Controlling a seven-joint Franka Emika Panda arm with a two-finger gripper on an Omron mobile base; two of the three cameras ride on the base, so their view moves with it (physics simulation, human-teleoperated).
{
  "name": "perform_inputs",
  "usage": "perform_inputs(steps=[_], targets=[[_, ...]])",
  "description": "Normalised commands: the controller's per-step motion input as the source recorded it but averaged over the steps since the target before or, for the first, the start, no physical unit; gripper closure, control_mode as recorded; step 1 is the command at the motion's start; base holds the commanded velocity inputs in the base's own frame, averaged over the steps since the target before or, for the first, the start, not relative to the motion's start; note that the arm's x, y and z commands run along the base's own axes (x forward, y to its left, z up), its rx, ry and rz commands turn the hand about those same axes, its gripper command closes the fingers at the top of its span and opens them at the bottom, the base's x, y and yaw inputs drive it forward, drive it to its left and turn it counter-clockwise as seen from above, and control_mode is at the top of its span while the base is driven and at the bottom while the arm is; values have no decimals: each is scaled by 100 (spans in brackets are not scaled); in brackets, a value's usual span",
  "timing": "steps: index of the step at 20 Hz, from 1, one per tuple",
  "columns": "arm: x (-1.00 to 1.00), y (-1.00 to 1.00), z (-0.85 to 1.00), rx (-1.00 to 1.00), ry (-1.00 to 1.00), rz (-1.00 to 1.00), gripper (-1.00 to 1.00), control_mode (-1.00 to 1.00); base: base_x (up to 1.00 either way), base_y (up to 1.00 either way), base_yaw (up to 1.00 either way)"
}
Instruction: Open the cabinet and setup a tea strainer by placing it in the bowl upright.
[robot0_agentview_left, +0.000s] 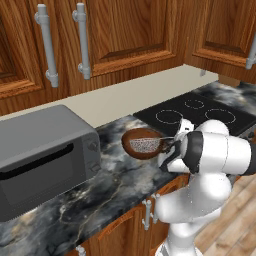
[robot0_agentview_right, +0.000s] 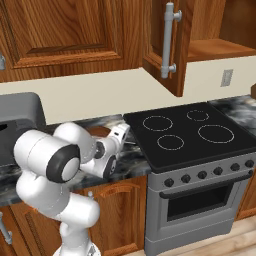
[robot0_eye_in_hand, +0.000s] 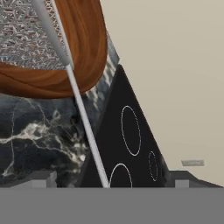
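Bowl (robot0_agentview_left: 144, 144): dark reddish-brown wood, round and shallow; stands on the dark marbled counter (robot0_agentview_left: 110, 185), between the grey microwave (robot0_agentview_left: 42, 155) and the black cooktop (robot0_agentview_left: 195, 112), just beside the cooktop's far-left corner; seen in the hand view as a wide wooden rim (robot0_eye_in_hand: 85, 48) at upper left.

Tea strainer (robot0_agentview_left: 143, 145): silver mesh basket sitting inside the bowl, open side facing the back wall, rim steeply tilted; thin straight handle (robot0_eye_in_hand: 83, 118) runs out over the bowl's edge toward the gripper, crossing above the counter.

Gripper (robot0_agentview_left: 172, 146): low over the counter at the bowl's right side, at the end of the strainer handle; fingers spread wide in the hand view, one tip (robot0_eye_in_hand: 41, 178) far to the left, the other (robot0_eye_in_hand: 181, 178) far to the right; the handle passes between them, touching neither; nothing gripped.

Cabinet (robot0_agentview_left: 115, 35): reddish-brown wall unit above the counter; in the left base view two grey bar handles (robot0_agentview_left: 81, 40) side by side; in the right base view one door (robot0_agentview_right: 165, 45) swung outward with its handle on the edge, a bare shelf (robot0_agentview_right: 215, 50) behind it.

Stove (robot0_agentview_right: 200, 170): four rings on top, knob row and oven door below, to the right of the arm.
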Motion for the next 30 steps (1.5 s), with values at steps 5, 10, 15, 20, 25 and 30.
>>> perform_inputs(steps=[5, 10, 15, 20, 25, 30], targets=[[-15, 0, 57, 4, 8, 0, -100, -100, 0, 0, 0], [-21, 0, 72, 15, 21, 0, -100, -100, 0, 0, 0], [-24, 0, 99, 17, 35, 0, -100, -100, 0, 0, 0], [-23, 0, 97, 18, 38, 0, -100, -100, 0, 0, 0], [-19, 18, 29, 10, 36, 0, -100, -100, 0, 0, 0], [-49, 44, -28, 0, 10, -3, -100, -100, 0, 0, 0]])
